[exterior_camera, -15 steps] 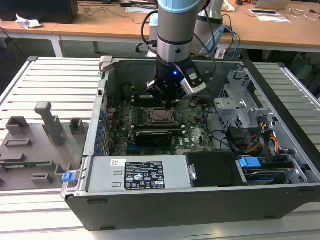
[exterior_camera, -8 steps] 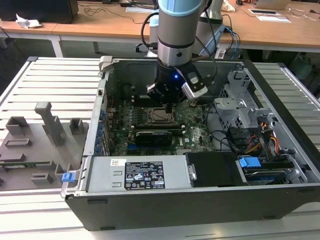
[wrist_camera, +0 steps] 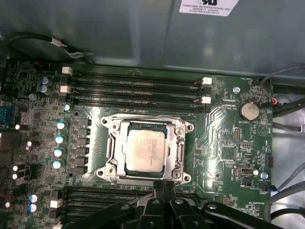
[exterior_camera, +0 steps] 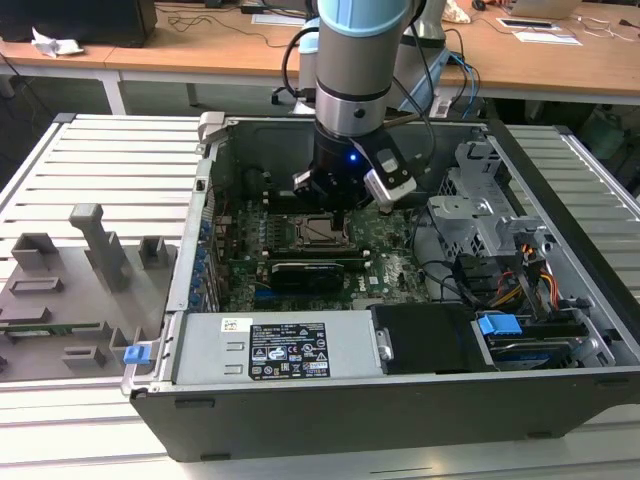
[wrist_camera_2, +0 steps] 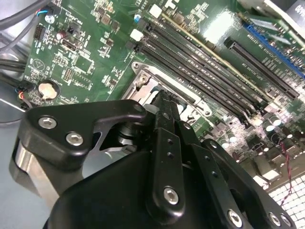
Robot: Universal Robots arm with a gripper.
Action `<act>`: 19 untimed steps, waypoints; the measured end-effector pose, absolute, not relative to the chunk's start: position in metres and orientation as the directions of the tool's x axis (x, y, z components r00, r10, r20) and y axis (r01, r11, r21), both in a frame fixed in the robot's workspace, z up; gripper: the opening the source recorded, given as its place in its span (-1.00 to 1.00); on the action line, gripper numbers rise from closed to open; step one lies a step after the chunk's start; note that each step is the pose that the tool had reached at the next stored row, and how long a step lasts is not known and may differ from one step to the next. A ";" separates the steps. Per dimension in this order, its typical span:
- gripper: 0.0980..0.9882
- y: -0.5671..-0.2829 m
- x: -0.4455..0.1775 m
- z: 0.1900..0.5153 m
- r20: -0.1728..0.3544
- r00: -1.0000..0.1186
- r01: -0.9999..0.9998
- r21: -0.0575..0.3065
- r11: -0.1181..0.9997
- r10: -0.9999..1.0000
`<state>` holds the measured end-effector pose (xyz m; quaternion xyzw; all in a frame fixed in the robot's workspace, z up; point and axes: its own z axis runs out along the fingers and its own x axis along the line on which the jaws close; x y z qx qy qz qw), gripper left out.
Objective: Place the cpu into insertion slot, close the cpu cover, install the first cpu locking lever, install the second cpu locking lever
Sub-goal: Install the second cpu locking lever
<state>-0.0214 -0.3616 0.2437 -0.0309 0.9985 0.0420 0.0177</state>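
1. In the exterior view the arm reaches down into an open computer case [exterior_camera: 300, 420], with the gripper [exterior_camera: 338, 212] hanging just above the insertion slot [exterior_camera: 322, 231] on the green board [exterior_camera: 390, 255]
2. In the first wrist view the cpu [wrist_camera: 145, 149] lies flat inside the insertion slot [wrist_camera: 110, 128], its tan metal face up
3. The cpu cover [wrist_camera: 178, 148] is folded down around the chip, framing it
4. The gripper's fingers [wrist_camera: 164, 188] are pressed together, clenched on nothing, with their tips at the socket's edge
5. The second wrist view shows the closed fingers [wrist_camera_2: 167, 114] over the socket's rim [wrist_camera_2: 143, 78], beside the memory slots [wrist_camera_2: 209, 71]
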 end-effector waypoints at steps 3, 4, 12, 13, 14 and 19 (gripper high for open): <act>-0.98 -0.363 -0.021 0.243 -0.038 -0.997 -0.063 0.083 0.995 -0.060; -0.98 -0.364 -0.021 0.243 -0.038 -0.997 -0.063 0.083 0.995 -0.060; -0.98 -0.370 -0.030 0.241 -0.037 -0.997 -0.063 0.084 0.994 -0.060; -0.98 -0.371 -0.033 0.241 -0.037 -0.998 -0.063 0.084 0.994 -0.060; -0.98 -0.372 -0.035 0.241 -0.037 -0.998 -0.063 0.084 0.994 -0.060; -0.98 -0.374 -0.051 0.240 -0.037 -0.997 -0.063 0.086 0.994 -0.060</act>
